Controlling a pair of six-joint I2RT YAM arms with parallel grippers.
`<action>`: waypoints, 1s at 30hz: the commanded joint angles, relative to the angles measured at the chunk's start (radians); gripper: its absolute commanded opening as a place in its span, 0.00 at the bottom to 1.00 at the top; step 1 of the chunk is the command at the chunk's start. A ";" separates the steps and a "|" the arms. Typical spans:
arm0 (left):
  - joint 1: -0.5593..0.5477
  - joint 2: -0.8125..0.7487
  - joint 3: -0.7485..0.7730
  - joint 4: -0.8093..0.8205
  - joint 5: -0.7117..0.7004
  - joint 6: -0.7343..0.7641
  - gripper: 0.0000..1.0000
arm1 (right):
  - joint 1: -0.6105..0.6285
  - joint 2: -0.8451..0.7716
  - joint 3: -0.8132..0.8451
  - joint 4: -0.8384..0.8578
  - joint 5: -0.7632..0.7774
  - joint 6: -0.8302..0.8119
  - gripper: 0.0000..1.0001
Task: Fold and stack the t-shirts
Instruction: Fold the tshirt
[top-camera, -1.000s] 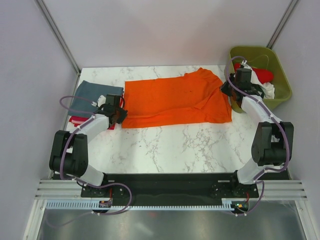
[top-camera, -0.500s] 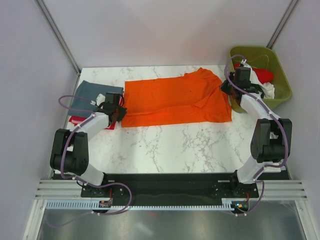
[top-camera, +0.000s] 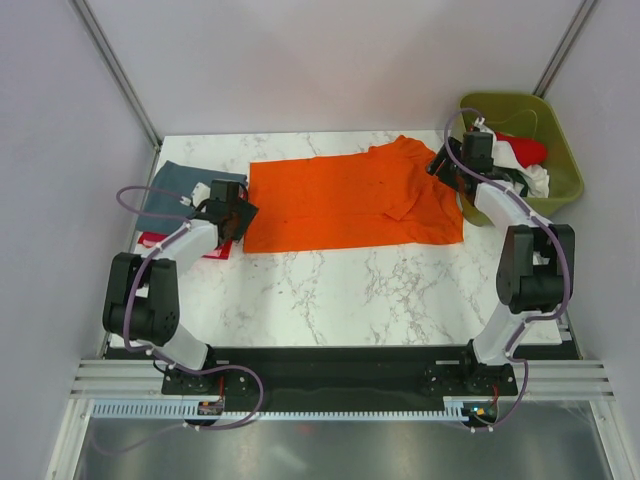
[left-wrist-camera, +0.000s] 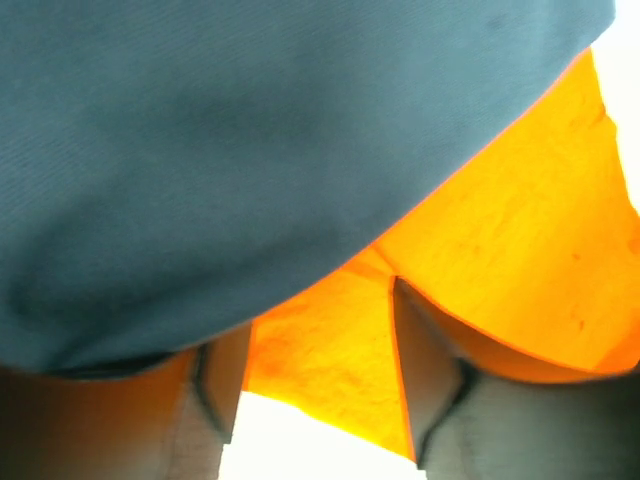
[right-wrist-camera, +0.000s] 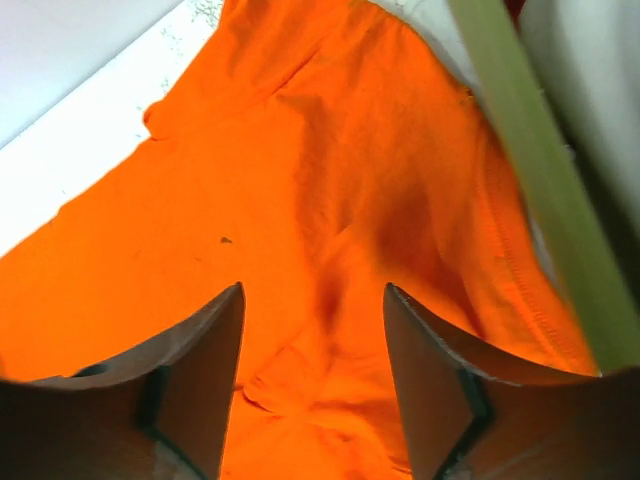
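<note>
The bright orange t-shirt (top-camera: 340, 200) lies spread flat across the back of the table. My left gripper (top-camera: 240, 213) stands open at its left edge. In the left wrist view, orange cloth (left-wrist-camera: 500, 230) shows between and beyond the spread fingers of my left gripper (left-wrist-camera: 318, 310), under the grey-blue t-shirt (left-wrist-camera: 250, 130). That grey-blue t-shirt (top-camera: 180, 188) lies folded on a red one (top-camera: 155, 241) at the far left. My right gripper (top-camera: 443, 165) hovers open over the orange shirt's bunched right end (right-wrist-camera: 250, 150), and nothing is held in the right gripper (right-wrist-camera: 314, 290).
The olive-green bin (top-camera: 568, 180) stands at the back right. It holds a red t-shirt (top-camera: 528, 150) and a white one (top-camera: 537, 181). Its rim (right-wrist-camera: 520, 150) runs close beside my right gripper. Bare marble (top-camera: 360, 290) lies in front of the orange shirt.
Both grippers were shut on the orange shirt's ends and now stand open, having let go. The right gripper has shifted slightly back and to the left.
</note>
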 joint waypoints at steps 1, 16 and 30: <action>0.006 -0.027 0.050 0.046 -0.020 0.042 0.67 | 0.040 -0.017 0.055 0.021 0.014 -0.019 0.69; -0.069 -0.371 -0.224 0.080 -0.012 0.077 0.65 | 0.076 -0.531 -0.477 0.271 0.091 0.107 0.58; -0.120 -0.191 -0.019 0.039 -0.167 0.596 0.45 | 0.095 -0.627 -0.661 0.320 0.049 0.097 0.40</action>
